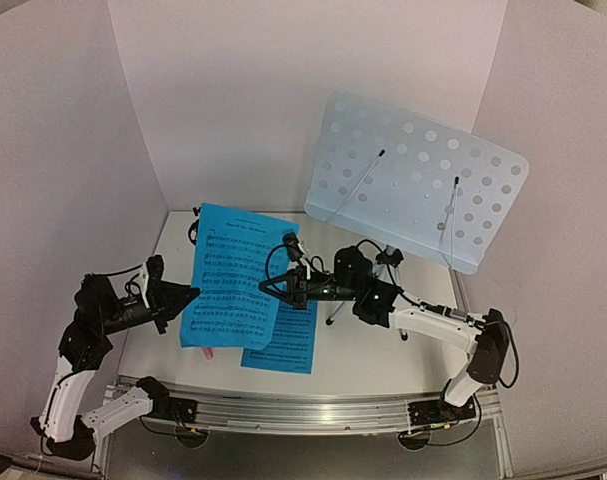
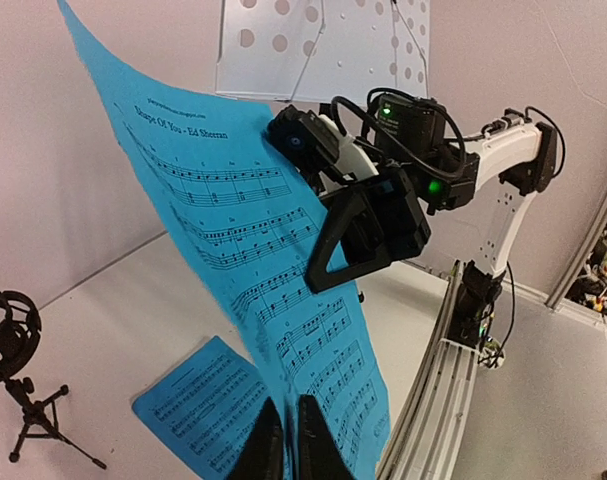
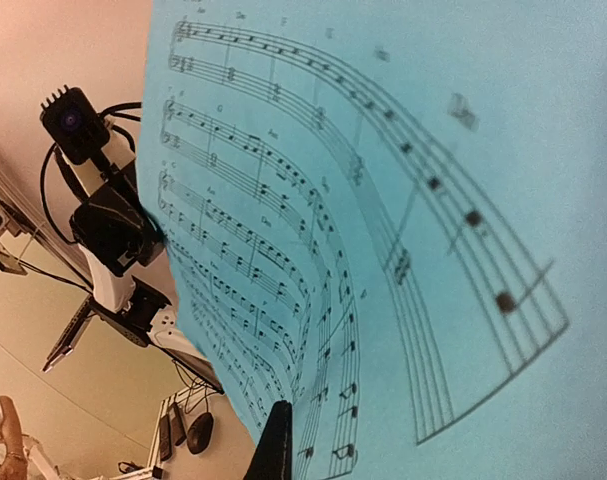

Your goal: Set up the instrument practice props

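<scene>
The page (image 1: pixel 233 270) hangs above the counter (image 1: pixel 383 350), left gripper (image 1: pixel 193 293) and right gripper (image 1: pixel 269 287) both clenched on its edges, it seems. If the arms pull apart, it can tear.

White arm links (image 1: pixel 435 322), black joints (image 1: pixel 493 350), cables (image 1: pixel 267 264)

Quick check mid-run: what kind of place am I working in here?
Probably a lab test booth, not a real music room: plain pale panels wall in a white table, a metal rail runs along its near edge, and the music stand and blue sheet-music page look like props.
</scene>
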Controlling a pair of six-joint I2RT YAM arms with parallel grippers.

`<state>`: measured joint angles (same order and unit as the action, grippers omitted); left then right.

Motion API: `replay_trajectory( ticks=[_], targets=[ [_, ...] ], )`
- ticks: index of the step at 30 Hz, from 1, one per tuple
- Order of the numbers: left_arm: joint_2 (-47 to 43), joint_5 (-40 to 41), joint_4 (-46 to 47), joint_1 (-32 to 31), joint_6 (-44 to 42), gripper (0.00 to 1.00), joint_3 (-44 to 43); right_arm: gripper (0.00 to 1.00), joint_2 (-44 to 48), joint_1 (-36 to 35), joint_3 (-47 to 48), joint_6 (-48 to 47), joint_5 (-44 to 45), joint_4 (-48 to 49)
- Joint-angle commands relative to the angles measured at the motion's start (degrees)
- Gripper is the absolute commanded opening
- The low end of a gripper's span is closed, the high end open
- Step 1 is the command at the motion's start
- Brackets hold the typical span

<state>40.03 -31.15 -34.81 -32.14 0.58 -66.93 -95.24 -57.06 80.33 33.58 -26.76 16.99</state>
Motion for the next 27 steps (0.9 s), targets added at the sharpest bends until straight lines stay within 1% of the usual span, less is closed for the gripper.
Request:
replay_trajectory(
  ticks=[1, 4, 5, 8, 11, 13, 16, 18, 20, 22, 27],
  targets=[
    [-0.1, 3.8, 3.6, 0.2, 1.0, 0.22, 0.3, 0.0, 4.6, -1.8, 8.0, -5.7, 2.4, -11.4],
    [0.4, 5.9, 5.1, 0.2, 0.8, 0.52, 0.5, 0.0, 5.6, -2.7, 12.9, -10.1, 3.7, -20.9],
    [0.7, 6.4, 5.6, 0.2, 0.6, 0.59, 0.4, 0.0, 6.1, -2.9, 14.4, -11.1, 4.3, -23.6],
    [1.9, 6.7, 6.9, 0.2, -0.8, 0.73, -0.6, 0.0, 7.4, -3.5, 18.3, -14.0, 6.7, -30.6],
    [3.9, 6.7, 7.9, 0.2, -3.6, 0.84, -2.9, 0.0, 9.4, -3.5, 21.3, -17.0, 9.1, -35.3],
    [5.9, 5.5, 8.4, 0.2, -4.6, 0.9, -5.1, 0.0, 11.1, -3.5, 23.9, -20.5, 12.6, -39.6],
    [9.5, 1.4, 8.9, 0.2, -5.0, 0.94, -8.6, 0.0, 12.4, -3.5, 29.7, -27.6, 19.7, -47.9],
    [12.1, -1.3, 10.3, 0.2, -4.8, 0.94, -10.5, 0.0, 12.9, -3.5, 33.6, -31.6, 25.0, -51.3],
    [15.0, -3.8, 12.1, 0.3, -4.4, 0.93, -12.4, 0.0, 13.3, -3.4, 37.4, -36.7, 30.5, -53.1],
    [17.8, -5.8, 14.5, 0.2, -4.2, 0.92, -13.9, 0.0, 13.6, -3.5, 40.8, -40.4, 34.1, -54.0],
    [23.7, -9.9, 21.6, 0.2, -1.5, 0.92, -17.3, 0.0, 13.9, -3.5, 48.7, -46.4, 43.3, -54.3]
  ],
)
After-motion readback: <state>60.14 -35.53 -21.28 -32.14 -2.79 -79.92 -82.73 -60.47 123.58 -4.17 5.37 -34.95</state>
